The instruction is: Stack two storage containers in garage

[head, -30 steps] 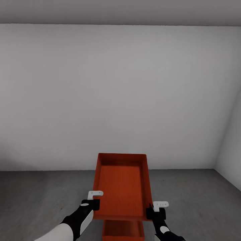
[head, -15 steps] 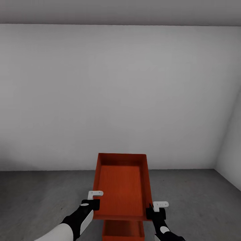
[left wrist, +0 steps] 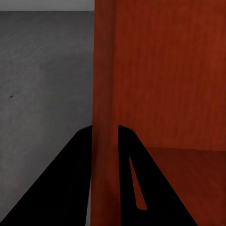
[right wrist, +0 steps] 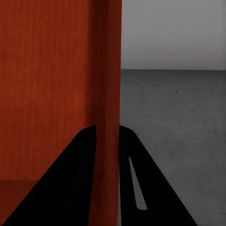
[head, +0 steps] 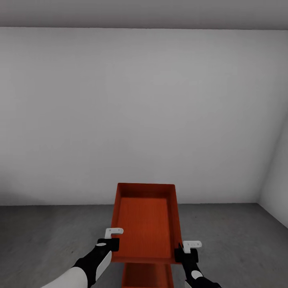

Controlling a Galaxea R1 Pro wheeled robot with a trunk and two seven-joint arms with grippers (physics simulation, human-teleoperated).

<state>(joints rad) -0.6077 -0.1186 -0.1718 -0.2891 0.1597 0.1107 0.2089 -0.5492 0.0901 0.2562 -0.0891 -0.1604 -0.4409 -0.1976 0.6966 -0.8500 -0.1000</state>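
I hold one orange-red storage container (head: 146, 224) level in the air in front of me, its open top facing up. My left gripper (head: 109, 243) is shut on its left wall (left wrist: 104, 117) and my right gripper (head: 186, 253) is shut on its right wall (right wrist: 107, 94); in both wrist views the thin wall runs between the black fingers. Directly beneath it, the second storage container (head: 147, 276) rests on the dark grey concrete floor (head: 44, 236) of the garage. Only its near end shows under the held one.
A plain white wall (head: 144, 112) stands straight ahead, a short way past the containers. Another white wall (head: 276, 176) closes the right side, forming a corner. Bare concrete floor stretches to the left and right of the containers.
The view has moved forward very slightly, so the lower container shows a little less at the frame's bottom. The held container and both grippers keep their places.
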